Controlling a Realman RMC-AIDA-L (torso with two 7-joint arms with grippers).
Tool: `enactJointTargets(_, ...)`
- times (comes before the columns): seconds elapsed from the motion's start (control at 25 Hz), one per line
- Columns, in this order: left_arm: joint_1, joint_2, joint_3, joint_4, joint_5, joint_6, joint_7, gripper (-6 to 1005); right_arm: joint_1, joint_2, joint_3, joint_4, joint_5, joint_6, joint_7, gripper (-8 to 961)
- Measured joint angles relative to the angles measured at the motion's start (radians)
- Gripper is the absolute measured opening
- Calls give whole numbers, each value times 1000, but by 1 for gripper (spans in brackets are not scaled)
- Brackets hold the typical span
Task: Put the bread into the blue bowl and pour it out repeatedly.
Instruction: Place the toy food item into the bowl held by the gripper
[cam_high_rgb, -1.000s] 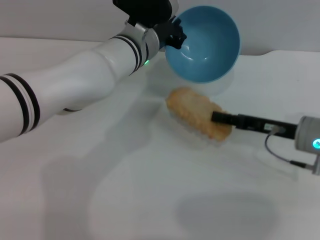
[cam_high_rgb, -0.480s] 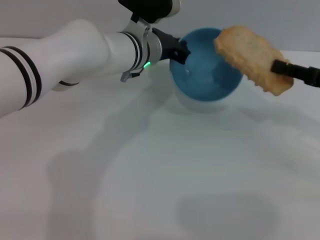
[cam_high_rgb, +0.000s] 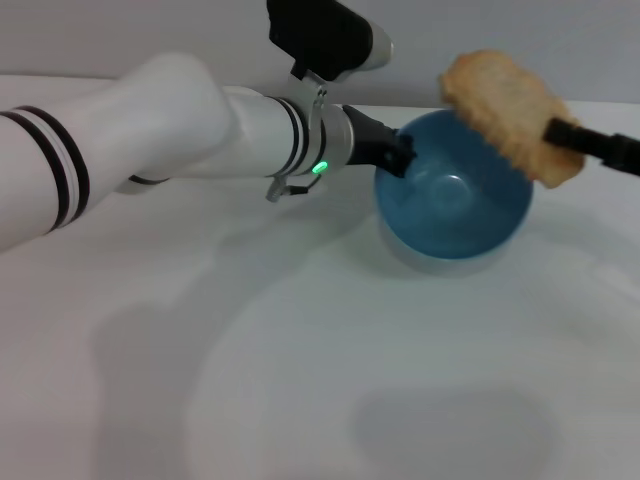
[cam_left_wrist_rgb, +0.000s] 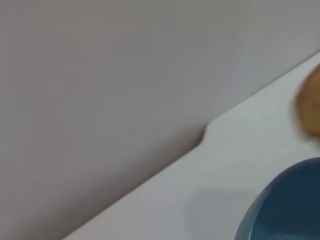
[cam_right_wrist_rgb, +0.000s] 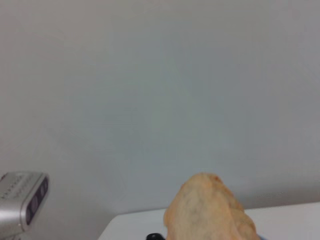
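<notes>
While the left gripper (cam_high_rgb: 400, 155) clenches the round light-blue bowl's (cam_high_rgb: 455, 200) left rim, the right gripper (cam_high_rgb: 560, 132) grasps the tan ridged bread loaf (cam_high_rgb: 505, 110) above the bowl's far-right rim, its long axis slanting down to the right.

Showing a smooth, glossy inside on the blue bowl (cam_high_rgb: 455, 205) right of centre, catching pale highlights, plastic-like. Looking rough, porous and matt on the tan bread (cam_high_rgb: 508, 113) at upper right. Gleaming softly along the white, smooth plastic shell of the left arm (cam_high_rgb: 150, 130) at upper left, banded in black. Appearing matt black on the left gripper (cam_high_rgb: 392, 152) and the right gripper (cam_high_rgb: 585, 140). Spreading smooth and faintly sheened across the white table (cam_high_rgb: 300, 380).
</notes>
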Motion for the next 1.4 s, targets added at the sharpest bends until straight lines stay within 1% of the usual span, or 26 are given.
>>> enactJointTargets(0.08, 10, 0, 9, 25, -1, 10, -2, 0, 23, 0, -2, 56, 0, 18, -26, 196)
enactJointTargets(0.24, 11, 0, 11, 32, -1, 13, -2, 0, 61, 1, -6, 144, 0, 71, -46, 173)
enactJointTargets(0.28, 12, 0, 11, 33, -1, 13, -2, 0, 68, 2, -6, 174, -1, 104, -46, 173)
enactJointTargets(0.44, 22, 0, 11, 35, -2, 13, -2, 0, 70, 2, -7, 196, -3, 153, -51, 170)
enactJointTargets(0.64, 25, 0, 12, 37, -2, 11, -2, -1, 78, 4, -8, 221, -1, 171, -111, 166)
enactJointTargets(0.76, 25, -1, 12, 39, -2, 11, -2, -1, 88, 5, -8, 236, -1, 181, -117, 289)
enactJointTargets(1.0, 26, -2, 6, 40, -3, 12, -2, -1, 91, 4, -7, 240, 1, 162, -123, 402)
enactJointTargets(1.16, 24, -1, 5, 38, -3, 13, -2, -1, 76, 2, -5, 237, 2, 161, -118, 477)
enactJointTargets(1.24, 20, 1, 4, 33, -3, 13, -6, -1, 63, 2, 0, 231, 3, 152, -106, 478)
enactJointTargets(1.28, 15, 3, 3, 29, -3, 14, -14, -1, 43, 1, 5, 204, 9, 131, -75, 478)
enactJointTargets(1.4, -4, 8, 2, 20, 1, 23, -46, 0, 23, 1, 6, 173, 22, 103, -47, 479)
